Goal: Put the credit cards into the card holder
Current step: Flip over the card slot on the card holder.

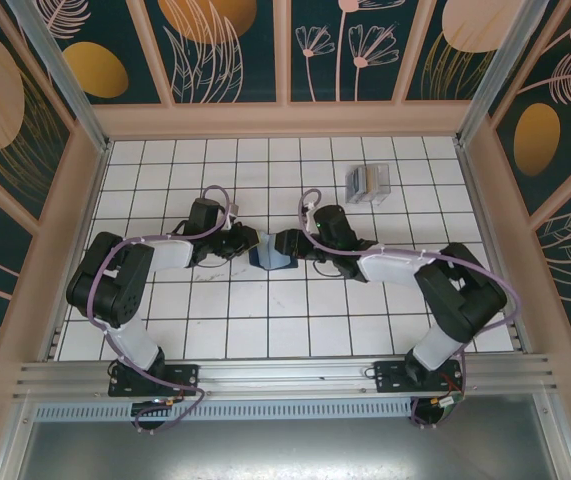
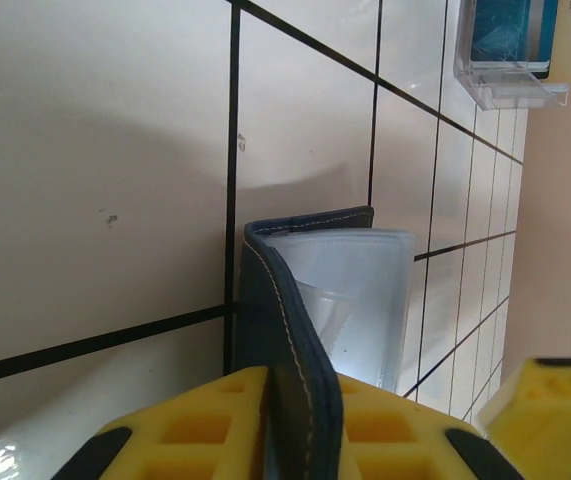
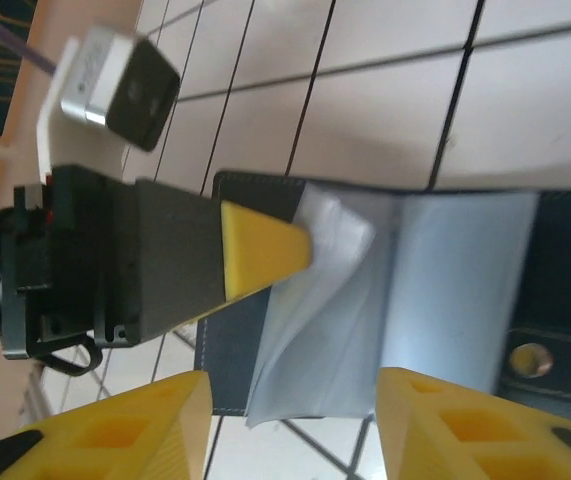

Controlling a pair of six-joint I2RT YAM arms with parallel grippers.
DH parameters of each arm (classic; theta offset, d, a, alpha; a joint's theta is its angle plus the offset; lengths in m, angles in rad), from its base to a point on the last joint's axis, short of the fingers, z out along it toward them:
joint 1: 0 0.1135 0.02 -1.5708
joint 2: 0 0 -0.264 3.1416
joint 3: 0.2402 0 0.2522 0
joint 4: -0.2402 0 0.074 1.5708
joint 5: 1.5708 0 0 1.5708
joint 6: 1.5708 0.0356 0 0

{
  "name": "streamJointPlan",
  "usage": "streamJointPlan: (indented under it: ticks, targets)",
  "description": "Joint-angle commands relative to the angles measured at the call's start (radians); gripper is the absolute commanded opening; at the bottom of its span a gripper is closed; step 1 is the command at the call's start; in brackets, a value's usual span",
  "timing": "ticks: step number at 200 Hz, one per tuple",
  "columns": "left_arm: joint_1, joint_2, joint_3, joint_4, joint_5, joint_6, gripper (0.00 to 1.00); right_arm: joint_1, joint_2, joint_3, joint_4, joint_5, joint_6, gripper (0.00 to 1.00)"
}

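the left pincer [image 2: 300, 405] is pinched tight on the blue card holder [image 2: 263, 300], which lies open in the middle of the tiled table [image 1: 295, 330]. the right pincer [image 3: 293, 400] hangs over it, jaws wide apart, holding nothing.

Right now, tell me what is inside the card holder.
The card holder is open, showing pale blue lining, a crumpled clear pocket and a snap. The left gripper, clamped on one flap, has a finger covering part of that pocket; its depths are hidden.
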Motion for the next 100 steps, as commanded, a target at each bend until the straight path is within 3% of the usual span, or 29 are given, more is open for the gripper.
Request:
streamJointPlan:
  ticks: [1, 48, 100]
  targets:
    - [0.007, -0.023, -0.02, 0.064, 0.02, -0.015, 0.23, 0.001, 0.059, 0.035, 0.039, -0.107, 0.042, 0.45]
    - [0.007, -0.057, -0.023, 0.062, 0.011, -0.009, 0.27, -0.002, 0.097, 0.023, 0.115, -0.164, 0.091, 0.46]
    - [0.007, -0.037, -0.03, 0.091, 0.026, -0.025, 0.15, -0.013, 0.15, 0.05, 0.104, -0.18, 0.089, 0.47]
